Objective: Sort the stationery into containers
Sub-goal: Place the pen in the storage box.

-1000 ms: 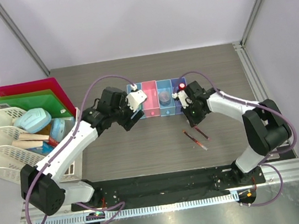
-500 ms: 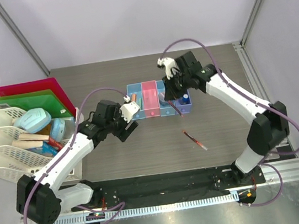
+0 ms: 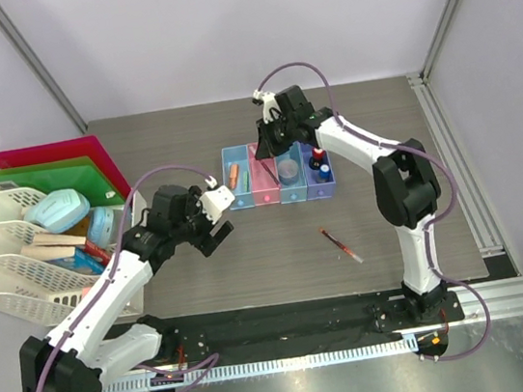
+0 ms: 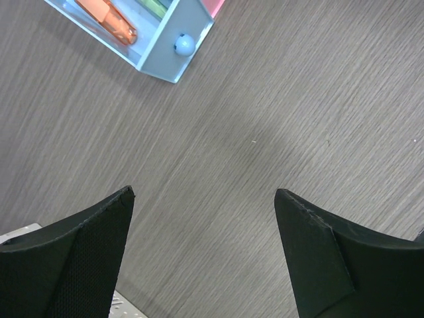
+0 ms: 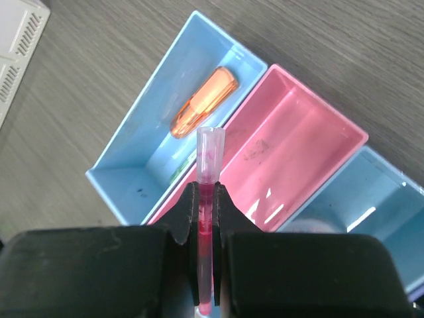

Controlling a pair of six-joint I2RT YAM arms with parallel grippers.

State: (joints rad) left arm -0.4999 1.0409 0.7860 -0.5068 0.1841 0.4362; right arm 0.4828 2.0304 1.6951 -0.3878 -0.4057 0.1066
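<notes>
**A:** Top external view, left side first: what moved?

**B:** The left pincer point(image 3: 216, 202) has backed away toward seven o'clock from the row of boxes point(image 3: 283, 200). Its jaws have spread and hold nothing. The orange marker point(image 3: 233, 175) lies in the leftmost blue box point(image 5: 126, 175).

**A:** So that item is sorted. And the right side?

**B:** The right arm has swung over from the purple end and now stretches toward eleven o'clock from its base. The right pincer point(image 5: 207, 199) is clenched on a red pen point(image 5: 209, 159), which runs lengthwise between the fingers. It hangs about where the blue box meets the pink box point(image 5: 298, 159).

**A:** Weren't two pens on the bench point(image 3: 250, 256) a second ago?

**B:** Yes. Only a second pen point(image 3: 340, 244) remains, at five o'clock from the boxes. I judge the held pen is about to be dropped in, with that last one left to fetch.
</notes>
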